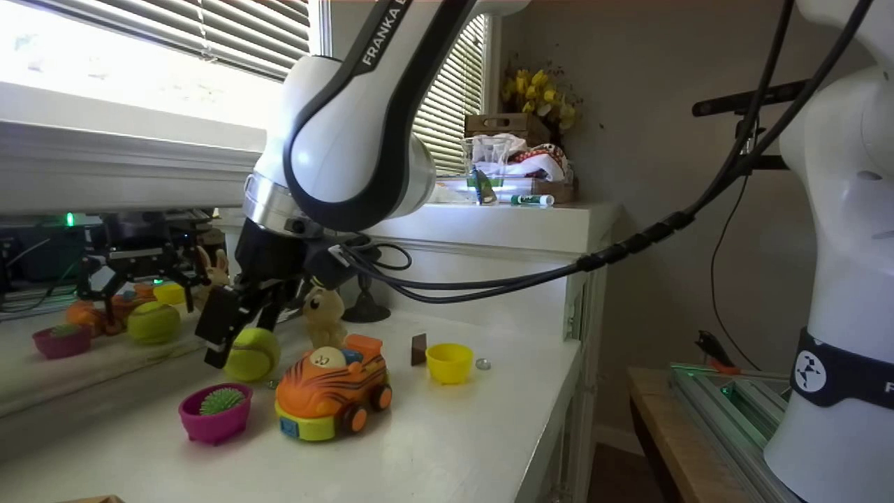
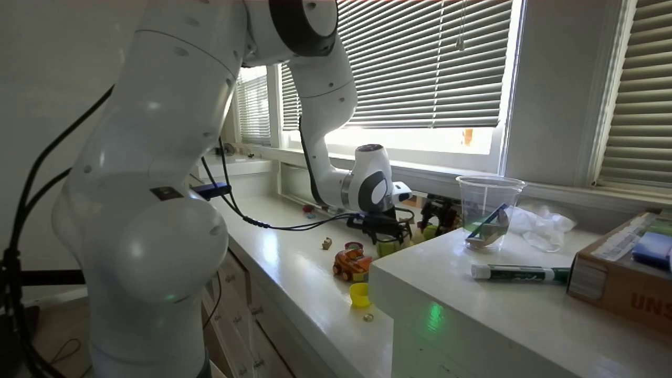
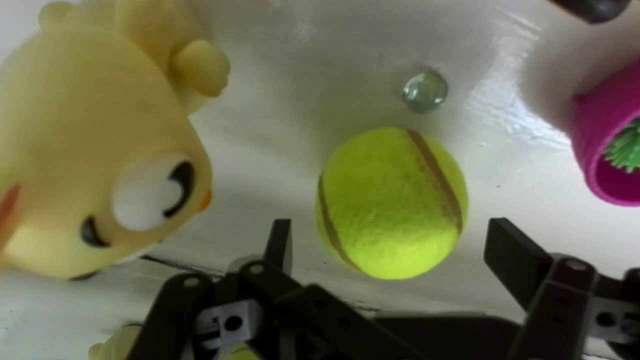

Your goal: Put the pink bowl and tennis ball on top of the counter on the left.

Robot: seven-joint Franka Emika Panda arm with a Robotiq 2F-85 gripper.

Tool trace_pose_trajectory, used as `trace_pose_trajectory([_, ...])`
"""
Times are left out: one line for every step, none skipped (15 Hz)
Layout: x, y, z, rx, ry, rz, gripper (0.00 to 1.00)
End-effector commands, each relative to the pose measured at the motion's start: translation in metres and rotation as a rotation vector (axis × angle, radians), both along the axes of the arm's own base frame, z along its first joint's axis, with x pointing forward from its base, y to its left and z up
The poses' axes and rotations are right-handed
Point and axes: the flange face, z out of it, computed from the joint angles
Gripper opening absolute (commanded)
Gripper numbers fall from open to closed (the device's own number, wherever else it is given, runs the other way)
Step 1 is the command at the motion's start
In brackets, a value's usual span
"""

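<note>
Where jaws gape, tennis ball between

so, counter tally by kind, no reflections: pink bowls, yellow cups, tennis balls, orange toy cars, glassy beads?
Pink bowl: 1
Yellow cup: 1
Tennis ball: 1
Orange toy car: 1
Glassy beads: 2, one near the ball, one beside the cup
Total: 6

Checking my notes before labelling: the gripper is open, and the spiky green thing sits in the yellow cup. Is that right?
Not quite: the spiky green thing sits in the pink bowl, as an exterior view shows. The gripper is indeed open.
</note>
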Motion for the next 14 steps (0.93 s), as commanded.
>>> trace_pose_trajectory([-0.003,0.004,0.019,-0.02,-0.033,0.009,1.0])
trace_pose_trajectory([-0.007,0.007,0.028,-0.023,-0.044,0.008,1.0])
trace_pose_trajectory([-0.009,0.009,0.035,-0.026,-0.054,0.005,1.0])
trace_pose_trajectory([-0.013,0.012,0.045,-0.028,-0.052,0.0,1.0])
trace_pose_trajectory([-0.015,0.014,0.054,-0.033,-0.065,-0.008,1.0])
trace_pose_trajectory([-0.018,0.018,0.064,-0.037,-0.07,-0.012,1.0])
trace_pose_trajectory([-0.022,0.021,0.074,-0.042,-0.077,-0.018,1.0])
trace_pose_trajectory([-0.026,0.02,0.085,-0.059,-0.08,-0.042,1.0])
trace_pose_trajectory([-0.028,0.017,0.094,-0.091,-0.056,-0.06,1.0])
trace_pose_trajectory([-0.03,0.016,0.105,-0.126,-0.043,-0.087,1.0])
trace_pose_trajectory([-0.033,0.019,0.116,-0.15,-0.022,-0.118,1.0])
trace_pose_trajectory([-0.038,0.023,0.128,-0.175,0.005,-0.155,1.0])
trace_pose_trajectory([-0.048,0.028,0.132,-0.185,0.044,-0.177,1.0])
trace_pose_trajectory([-0.057,0.035,0.143,-0.188,0.077,-0.185,1.0])
